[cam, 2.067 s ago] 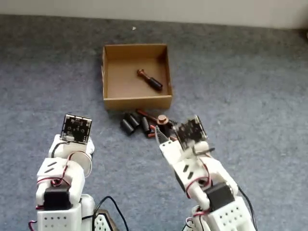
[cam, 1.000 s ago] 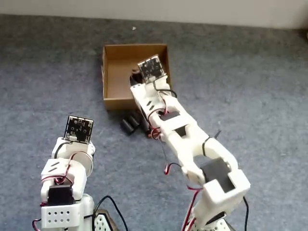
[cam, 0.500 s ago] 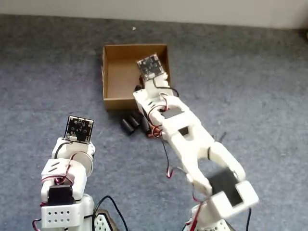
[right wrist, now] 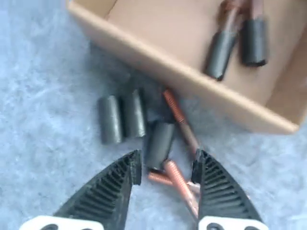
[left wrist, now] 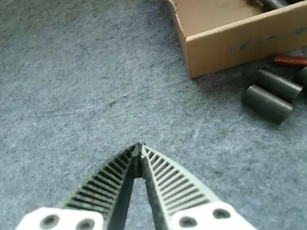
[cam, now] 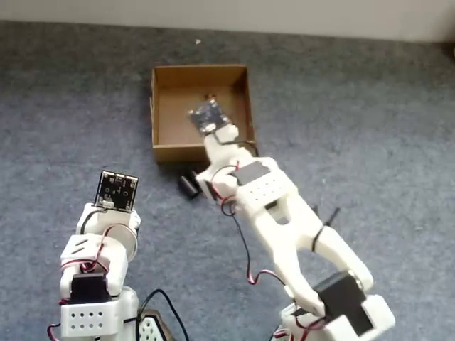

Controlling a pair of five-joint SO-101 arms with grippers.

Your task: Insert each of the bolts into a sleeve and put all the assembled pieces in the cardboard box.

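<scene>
Bolts (right wrist: pixel 178 115) are lying loose on the grey carpet (right wrist: pixel 43 96) just outside the front wall of the cardboard box (right wrist: pixel 158 62), mingling with three dark sleeves (right wrist: pixel 159 143), one of which is touching a bolt. Two assembled pieces (right wrist: pixel 221 45) are lying side by side inside the box, sleeve ends facing that wall. The right gripper (right wrist: pixel 168 166) is hanging above the loose pile, its jaws standing wide apart and gripping nothing. The left gripper (left wrist: pixel 139 155) is sitting well off to the side over bare carpet, its jaws pressing together with nothing between them.
</scene>
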